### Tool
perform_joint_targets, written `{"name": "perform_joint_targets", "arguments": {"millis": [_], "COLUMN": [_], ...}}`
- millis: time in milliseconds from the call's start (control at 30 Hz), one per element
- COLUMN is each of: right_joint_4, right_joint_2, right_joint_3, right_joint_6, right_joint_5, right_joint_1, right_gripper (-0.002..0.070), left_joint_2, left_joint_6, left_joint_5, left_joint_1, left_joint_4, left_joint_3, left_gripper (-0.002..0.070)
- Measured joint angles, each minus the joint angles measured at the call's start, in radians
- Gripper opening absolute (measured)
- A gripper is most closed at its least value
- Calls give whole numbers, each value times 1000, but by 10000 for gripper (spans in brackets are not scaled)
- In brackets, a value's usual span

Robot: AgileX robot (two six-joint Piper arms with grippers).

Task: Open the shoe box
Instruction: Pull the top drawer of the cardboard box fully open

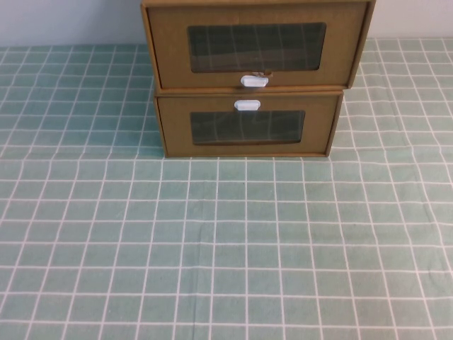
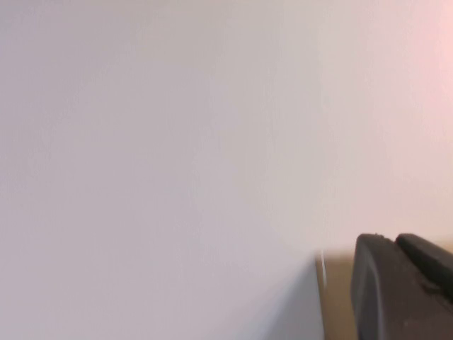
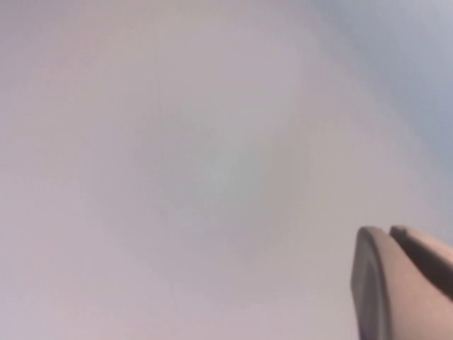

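High view: two brown cardboard shoe boxes are stacked at the far middle of a green checked tablecloth (image 1: 226, 241), backed by a pale wall (image 1: 71, 21). The upper box (image 1: 258, 42) sits squarely on the lower box (image 1: 248, 124). Each has a dark window in its front and a small white handle, the upper handle (image 1: 253, 81) just above the lower handle (image 1: 247, 105). Both fronts sit closed. Neither arm appears in this view. The left gripper (image 2: 396, 237) shows only in the left wrist view, clenched on nothing and facing a blank pale surface. The right gripper (image 3: 389, 230) shows only in the right wrist view, likewise clenched and empty.
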Motion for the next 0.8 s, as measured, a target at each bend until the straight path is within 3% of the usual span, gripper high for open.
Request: {"name": "perform_joint_targets", "arguments": {"millis": [167, 400, 533, 800], "right_joint_4": [0, 19, 28, 30], "right_joint_2": [0, 0, 0, 63], "right_joint_3": [0, -13, -116, -439], "right_joint_6": [0, 33, 70, 97], "right_joint_5": [-263, -368, -336, -24], "right_joint_1": [0, 0, 0, 0], "right_gripper": [-14, -14, -14, -14], "left_joint_2": [0, -2, -2, 26], "left_joint_6": [0, -34, -31, -30], "left_joint_5": [-173, -368, -358, -191], "left_joint_1": [0, 0, 0, 0], "left_joint_4": [0, -135, -223, -250], "left_joint_3": [0, -32, -151, -479], "left_gripper": [-5, -5, -5, -5]}}
